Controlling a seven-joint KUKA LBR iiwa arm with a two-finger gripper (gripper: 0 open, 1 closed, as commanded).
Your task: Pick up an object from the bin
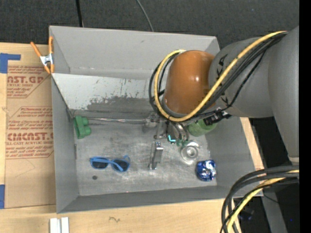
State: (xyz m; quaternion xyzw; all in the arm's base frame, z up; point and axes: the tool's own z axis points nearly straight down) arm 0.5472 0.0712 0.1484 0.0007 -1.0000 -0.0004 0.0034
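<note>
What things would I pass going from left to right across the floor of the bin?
Green block → blue sunglasses → shiny clear round thing → blue and white ball.

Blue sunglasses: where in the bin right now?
In the camera view, the blue sunglasses lie at the lower left of the bin, below the green block and left of the gripper.

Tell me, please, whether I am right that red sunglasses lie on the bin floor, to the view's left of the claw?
Not quite: the sunglasses are blue, not red. The camera view shows them on the bin floor, to the view's left of the claw.
</note>
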